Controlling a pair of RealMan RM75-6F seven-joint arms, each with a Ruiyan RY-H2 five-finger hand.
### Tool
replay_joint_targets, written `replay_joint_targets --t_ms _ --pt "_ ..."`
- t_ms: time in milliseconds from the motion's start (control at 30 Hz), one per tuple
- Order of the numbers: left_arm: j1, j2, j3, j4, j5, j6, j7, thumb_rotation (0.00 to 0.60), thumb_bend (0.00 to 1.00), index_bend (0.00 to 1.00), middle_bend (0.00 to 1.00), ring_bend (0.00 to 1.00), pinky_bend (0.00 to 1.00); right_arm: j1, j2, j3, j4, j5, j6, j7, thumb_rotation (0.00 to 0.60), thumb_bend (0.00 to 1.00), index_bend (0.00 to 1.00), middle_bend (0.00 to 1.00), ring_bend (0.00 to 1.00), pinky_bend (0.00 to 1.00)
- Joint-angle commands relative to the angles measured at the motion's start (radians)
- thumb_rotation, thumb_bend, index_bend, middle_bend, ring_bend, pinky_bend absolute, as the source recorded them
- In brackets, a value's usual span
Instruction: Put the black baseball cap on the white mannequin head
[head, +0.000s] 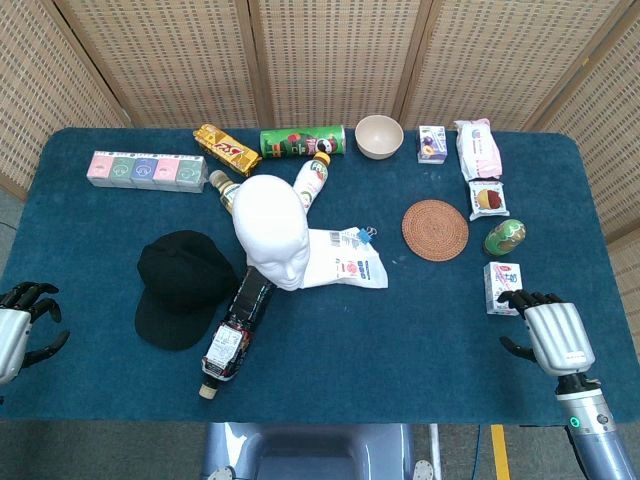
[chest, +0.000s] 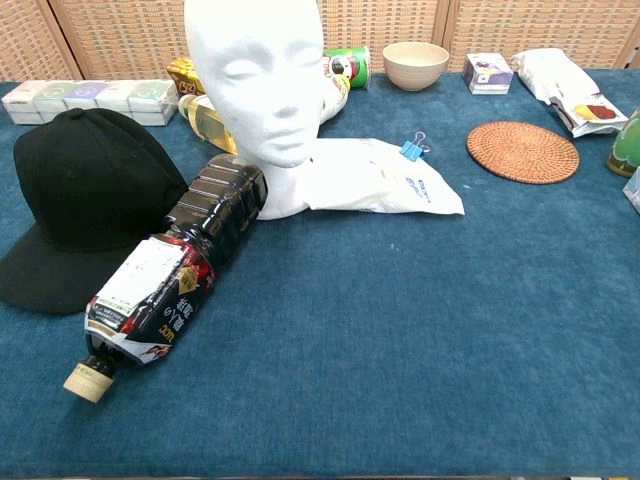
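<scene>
The black baseball cap (head: 180, 286) (chest: 80, 200) lies flat on the blue table, left of centre, brim toward the front. The white mannequin head (head: 272, 230) (chest: 262, 85) stands upright just right of the cap, face toward me. My left hand (head: 22, 322) hovers at the table's left edge, fingers spread and holding nothing, well left of the cap. My right hand (head: 545, 328) hovers near the right front of the table, fingers apart and empty. Neither hand shows in the chest view.
A dark bottle (head: 238, 320) (chest: 170, 270) lies on its side between cap and head. A white pouch (head: 345, 260) sits right of the head. Behind are a chips can (head: 300, 140), bowl (head: 379, 136), snack packs and a woven coaster (head: 435, 230). A small carton (head: 502, 284) stands by my right hand.
</scene>
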Motion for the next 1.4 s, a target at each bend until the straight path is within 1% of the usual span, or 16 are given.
replay_joint_targets --t_ms 33,533,633,733,833,967,1033,1100,1200,1400 --pt "-0.001 -0.002 0.0 0.0 0.0 -0.003 0.001 0.6 0.22 0.55 0.33 0.24 0.39 0.0 0.0 0.0 0.001 0.001 -0.001 0.0 0.6 0.15 0.37 0.46 0.52 0.51" --pt "-0.006 -0.007 -0.005 0.006 0.001 -0.007 -0.005 0.6 0.22 0.55 0.33 0.24 0.39 -0.005 0.007 -0.002 -0.009 -0.004 0.004 -0.004 0.6 0.15 0.37 0.46 0.52 0.51" --pt "-0.008 -0.011 -0.006 0.01 0.003 -0.007 -0.007 0.6 0.22 0.55 0.34 0.26 0.39 -0.004 0.009 -0.001 -0.012 -0.005 0.004 -0.008 0.6 0.15 0.37 0.46 0.52 0.51" --pt "-0.008 -0.012 -0.005 0.012 0.006 -0.007 -0.005 0.6 0.22 0.55 0.38 0.3 0.4 -0.005 0.011 -0.001 -0.015 -0.005 0.006 -0.008 0.6 0.15 0.37 0.46 0.52 0.51" --pt "-0.007 -0.009 -0.005 0.012 0.007 -0.005 -0.005 0.6 0.22 0.55 0.42 0.34 0.44 -0.006 0.011 -0.001 -0.016 -0.006 0.007 -0.007 0.6 0.15 0.37 0.46 0.52 0.51" --pt "-0.015 -0.007 0.003 0.024 0.028 -0.015 -0.001 0.6 0.22 0.55 0.53 0.43 0.52 -0.009 0.012 -0.003 -0.019 -0.014 0.013 -0.005 0.6 0.15 0.36 0.46 0.52 0.51" --pt "-0.023 -0.008 0.009 0.031 0.043 -0.024 -0.001 0.6 0.2 0.56 0.57 0.47 0.56 -0.011 0.014 -0.004 -0.021 -0.016 0.016 -0.005 0.6 0.15 0.36 0.46 0.52 0.51" --pt "-0.03 -0.014 0.01 0.04 0.052 -0.029 0.003 0.6 0.16 0.58 0.61 0.5 0.6 -0.012 0.016 -0.005 -0.023 -0.018 0.018 -0.005 0.6 0.15 0.36 0.46 0.52 0.51" --pt "-0.044 -0.029 0.015 0.058 0.07 -0.045 0.009 0.6 0.13 0.6 0.64 0.52 0.63 -0.015 0.02 -0.006 -0.028 -0.022 0.023 -0.005 0.6 0.15 0.36 0.46 0.52 0.51" --pt "-0.064 -0.058 0.035 0.073 0.092 -0.084 0.025 0.6 0.09 0.6 0.64 0.52 0.63 -0.02 0.023 -0.009 -0.033 -0.024 0.025 -0.006 0.6 0.15 0.36 0.46 0.52 0.51"
